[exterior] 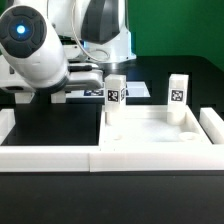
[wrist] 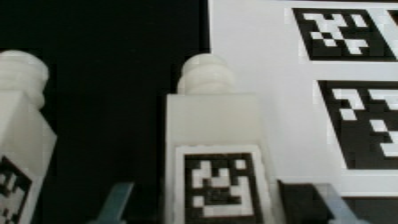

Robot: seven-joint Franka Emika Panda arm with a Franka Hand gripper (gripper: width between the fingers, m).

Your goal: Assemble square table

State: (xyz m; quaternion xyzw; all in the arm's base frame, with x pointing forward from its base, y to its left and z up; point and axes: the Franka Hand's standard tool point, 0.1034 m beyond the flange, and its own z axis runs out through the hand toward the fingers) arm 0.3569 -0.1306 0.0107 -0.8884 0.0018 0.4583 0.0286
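Table top (exterior: 150,140): a white square tray with a raised rim, lying flat on the black table near the middle of the exterior view; smooth matte plastic.
Leg in hand (exterior: 114,98): a white block with a tag on its face, held to the left of the tray in the exterior view; the wrist view shows a rounded peg on its end (wrist: 208,72).
Claw (wrist: 217,195): its two dark fingers sit either side of this leg and appear clamped on it.
Second leg (exterior: 177,98): upright at the tray's far corner, apart from the first.
Doing it well: probably keep the leg plumb over its hole; turn without tilting.
Marker board (wrist: 338,90): flat, white, printed squares; just beside the leg.
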